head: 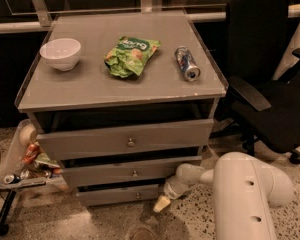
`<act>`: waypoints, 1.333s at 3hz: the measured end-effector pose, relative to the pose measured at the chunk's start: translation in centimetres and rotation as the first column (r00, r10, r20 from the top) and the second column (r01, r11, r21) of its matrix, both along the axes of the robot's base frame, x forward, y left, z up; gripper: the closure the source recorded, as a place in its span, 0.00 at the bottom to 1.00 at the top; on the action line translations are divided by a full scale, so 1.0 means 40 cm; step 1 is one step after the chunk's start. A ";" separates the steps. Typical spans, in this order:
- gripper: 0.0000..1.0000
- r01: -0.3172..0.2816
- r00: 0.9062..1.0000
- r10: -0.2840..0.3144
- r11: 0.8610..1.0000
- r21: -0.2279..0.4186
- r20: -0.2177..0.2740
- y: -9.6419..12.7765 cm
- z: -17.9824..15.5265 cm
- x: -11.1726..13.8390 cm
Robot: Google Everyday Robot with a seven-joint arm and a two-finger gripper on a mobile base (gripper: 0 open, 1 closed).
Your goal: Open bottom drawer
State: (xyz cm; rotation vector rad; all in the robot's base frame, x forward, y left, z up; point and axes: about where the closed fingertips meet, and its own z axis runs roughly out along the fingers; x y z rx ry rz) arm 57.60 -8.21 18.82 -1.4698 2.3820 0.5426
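A grey cabinet has three drawer fronts. The bottom drawer (121,195) is the narrowest, lowest panel, with a small round metal knob (137,195). It stands slightly out from the cabinet. My white arm reaches in from the lower right. The gripper (161,202) is at the right end of the bottom drawer front, close to the floor, to the right of the knob. A pale fingertip (160,204) shows below the drawer's right corner.
The mid drawer (132,172) and top drawer (127,140) sit above. On the cabinet top are a white bowl (60,53), a green chip bag (130,56) and a can (187,63). A black office chair (270,84) stands right. A tray of snacks (25,159) hangs left.
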 end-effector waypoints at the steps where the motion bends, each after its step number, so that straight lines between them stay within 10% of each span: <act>1: 0.42 0.000 1.000 0.000 1.000 0.000 0.000 0.000 0.000 0.000; 4: 1.00 0.000 1.000 0.000 1.000 0.000 0.000 0.000 0.000 0.000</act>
